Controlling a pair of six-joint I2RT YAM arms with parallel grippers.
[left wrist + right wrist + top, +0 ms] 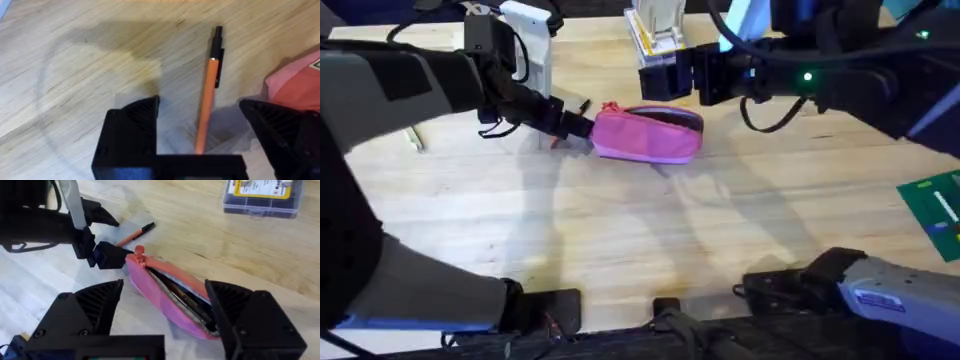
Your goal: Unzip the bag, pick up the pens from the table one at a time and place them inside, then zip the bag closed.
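Straddling the pen point(206, 100), the left tool point(200, 127) gapes beside the bag point(646, 134); right tool point(162, 312) released, seemingly above it.

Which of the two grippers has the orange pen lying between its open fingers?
The left gripper: the orange pen lies on the table between its fingers. The right gripper, also open, hovers over the unzipped pink bag instead.

Light wooden surface point(650, 230) of butcher-block planks, seams running side to side, with soft grey shadows across its middle. At 12 o'clock, a white upright stand point(535, 45) and a clear plastic box with yellow labels point(655, 40). At 3 o'clock, a green board point(935, 205) lies at the edge. At 9 o'clock, a small pale stick point(415, 138) rests on the wood.
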